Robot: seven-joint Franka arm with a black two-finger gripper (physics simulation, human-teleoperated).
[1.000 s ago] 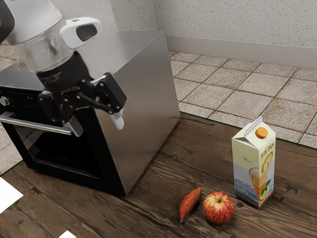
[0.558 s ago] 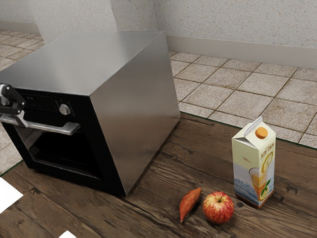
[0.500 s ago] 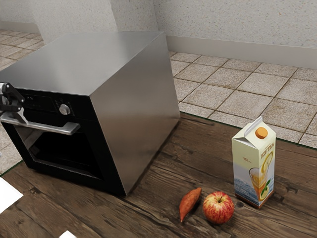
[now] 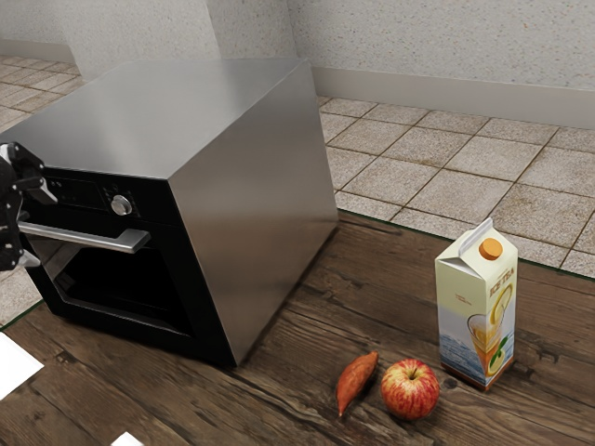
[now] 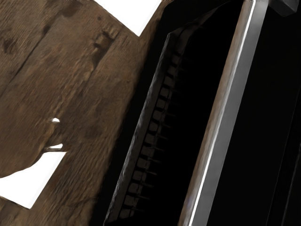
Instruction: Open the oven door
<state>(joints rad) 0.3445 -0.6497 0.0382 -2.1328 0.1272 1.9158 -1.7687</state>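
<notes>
- Change: half a second ago the gripper (image 4: pixel 38 227) sat above the door handle (image 4: pixel 107 240), its fingers pointing down at the bar. It has since dropped and tilted, so one finger now stands above the handle's level and the other below it.
- Meaning: probably lining up to straddle the handle for a pull. The handle itself has not moved.
- Hand pose: at the exterior view's left edge, by the handle's far end, fingers reaching toward the bar. The wrist camera faces the handle, which crosses its view obliquely.
- Gripper state: open, fingers spread, nothing clasped. Cannot tell how deep the bar lies between them.
- Oven door (image 4: pixel 123 288): directly behind and below the handle; looks shut. Task judged at its pre-grasp stage.
- Control knob (image 4: pixel 121 204): above the handle, near its end; worth keeping clear of.
- Next, in my judgement: advance until the handle is well between the fingers, close, then draw outward and down. Risk: a shallow grip slipping off.
</notes>
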